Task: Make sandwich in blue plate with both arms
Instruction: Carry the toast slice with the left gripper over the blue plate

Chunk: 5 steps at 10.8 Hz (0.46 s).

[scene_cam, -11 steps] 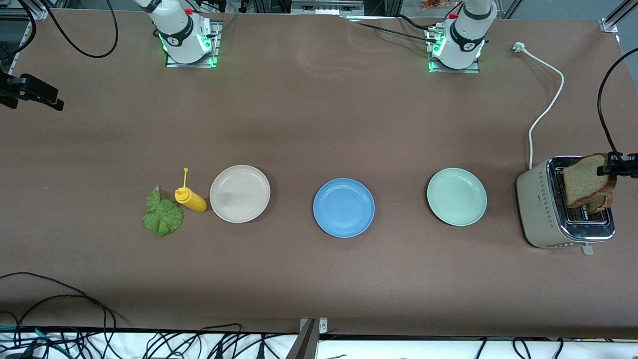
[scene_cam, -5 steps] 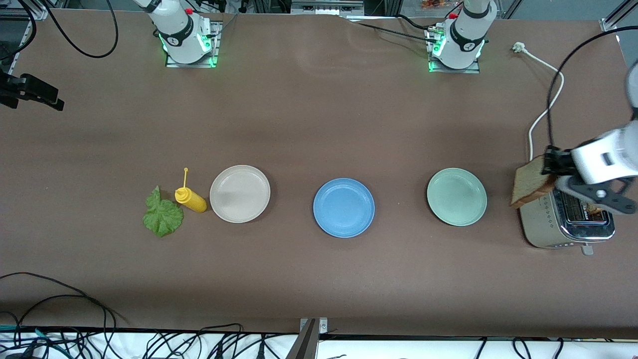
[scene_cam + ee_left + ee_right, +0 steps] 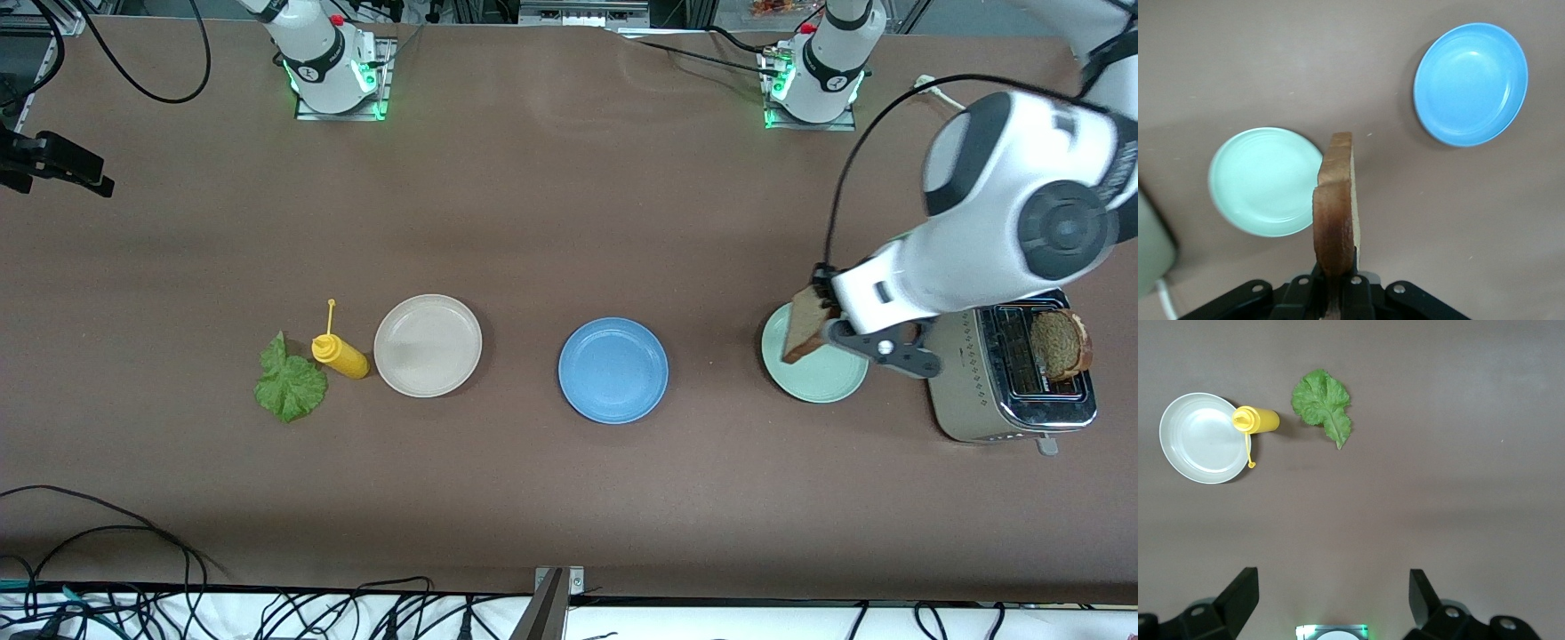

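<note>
The blue plate [image 3: 613, 370] [image 3: 1470, 83] lies bare at the table's middle. My left gripper [image 3: 823, 302] [image 3: 1336, 283] is shut on a brown bread slice [image 3: 803, 325] [image 3: 1335, 200]. The slice hangs on edge over the pale green plate [image 3: 831, 380] [image 3: 1265, 180]. A second slice [image 3: 1058, 345] stands in the toaster [image 3: 969, 382]. The lettuce leaf [image 3: 289, 384] [image 3: 1323, 403] lies flat toward the right arm's end. My right gripper [image 3: 1331, 597] waits open and high over the table near its base, with nothing between its fingers.
A beige plate [image 3: 428, 345] [image 3: 1198, 437] sits between the blue plate and a yellow mustard bottle [image 3: 340, 354] [image 3: 1258, 420] lying on its side. The toaster's white cord [image 3: 973, 191] runs toward the left arm's base.
My left arm has lifted the bread slice out of the toaster and carried it toward the table's middle, to over the green plate. The right arm has not moved.
</note>
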Available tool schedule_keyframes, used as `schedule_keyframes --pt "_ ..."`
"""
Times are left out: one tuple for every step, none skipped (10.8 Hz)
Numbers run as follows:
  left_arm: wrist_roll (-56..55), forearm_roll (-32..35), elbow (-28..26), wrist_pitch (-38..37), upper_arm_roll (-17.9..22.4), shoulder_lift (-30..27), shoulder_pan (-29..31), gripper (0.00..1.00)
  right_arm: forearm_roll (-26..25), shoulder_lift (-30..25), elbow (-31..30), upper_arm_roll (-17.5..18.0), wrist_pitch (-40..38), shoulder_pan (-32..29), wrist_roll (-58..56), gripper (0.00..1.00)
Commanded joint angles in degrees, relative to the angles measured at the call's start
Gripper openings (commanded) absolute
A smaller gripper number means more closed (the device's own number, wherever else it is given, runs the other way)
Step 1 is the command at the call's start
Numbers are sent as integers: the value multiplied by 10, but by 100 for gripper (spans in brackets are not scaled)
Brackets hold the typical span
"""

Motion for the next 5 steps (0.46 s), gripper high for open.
schedule_keyframes --pt "-102 -60 7 57 4 41 -56 0 -7 -1 8 0 -10 0 -3 100" --pt "-108 -106 8 87 3 56 -59 0 -7 -2 8 0 -10 0 -3 100" --pt "-107 -163 8 118 4 73 -59 0 -7 -1 8 0 -10 0 -3 100" --pt "-109 -216 5 153 4 89 -61 0 -7 -2 8 0 -14 0 -3 100" --pt "-105 -259 5 178 4 110 -68 0 -7 -2 8 0 -15 0 -3 100"
